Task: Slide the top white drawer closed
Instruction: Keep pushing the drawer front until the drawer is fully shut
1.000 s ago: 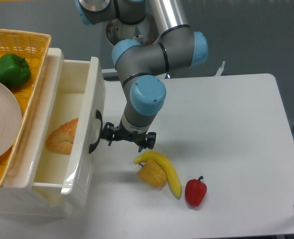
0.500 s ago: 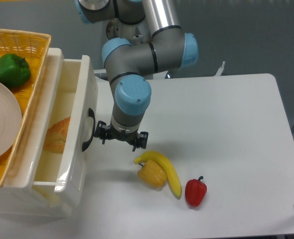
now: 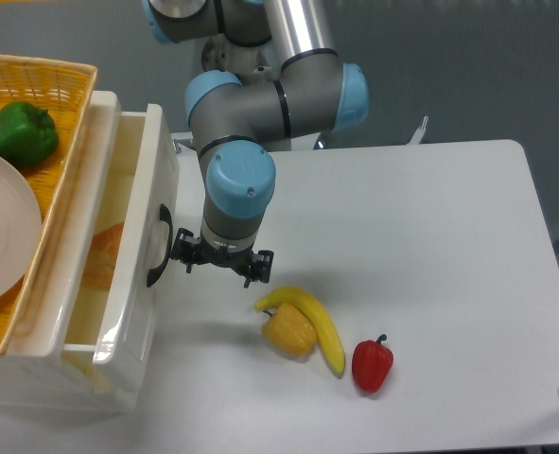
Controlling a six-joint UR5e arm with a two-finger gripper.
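Grey arm (image 3: pixel 260 104) w/ blue caps, black gripper (image 3: pixel 218 266).

1 fixed camera, high, angled down over white table (image 3: pixel 430 246)

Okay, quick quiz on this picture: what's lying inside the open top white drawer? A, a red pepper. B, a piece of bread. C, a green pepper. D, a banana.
B: a golden-brown piece of bread shows inside the top white drawer; the red pepper and banana lie on the table, and the green pepper sits in the yellow basket.
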